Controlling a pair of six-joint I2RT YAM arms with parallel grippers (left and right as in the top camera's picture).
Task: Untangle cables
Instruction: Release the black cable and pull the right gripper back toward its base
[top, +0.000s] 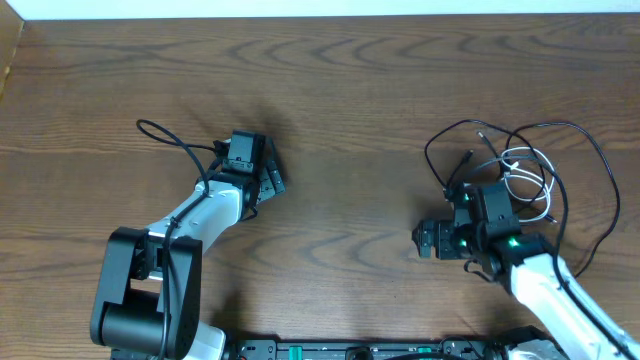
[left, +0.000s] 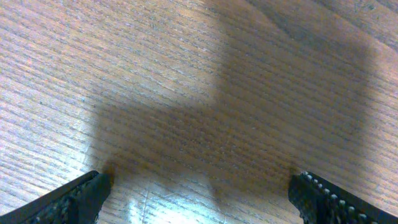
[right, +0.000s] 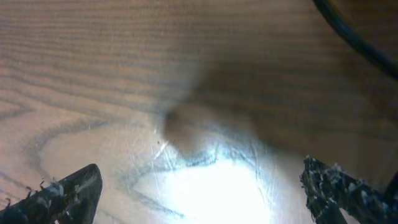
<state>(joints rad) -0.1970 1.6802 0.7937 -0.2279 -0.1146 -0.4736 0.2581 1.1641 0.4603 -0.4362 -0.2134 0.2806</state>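
Observation:
The cables lie in a tangled heap at the right of the overhead view. The long black cable runs in wide loops around the shorter white cable, which is coiled inside them. My right gripper is open and empty, low over bare table just left of the heap. In the right wrist view its jaws are spread, and a black cord crosses the top right corner. My left gripper is open and empty over bare wood, far left of the cables.
A thin black wire loops out from the left arm. The right arm's body lies over the lower part of the heap. The table's far edge meets a white wall.

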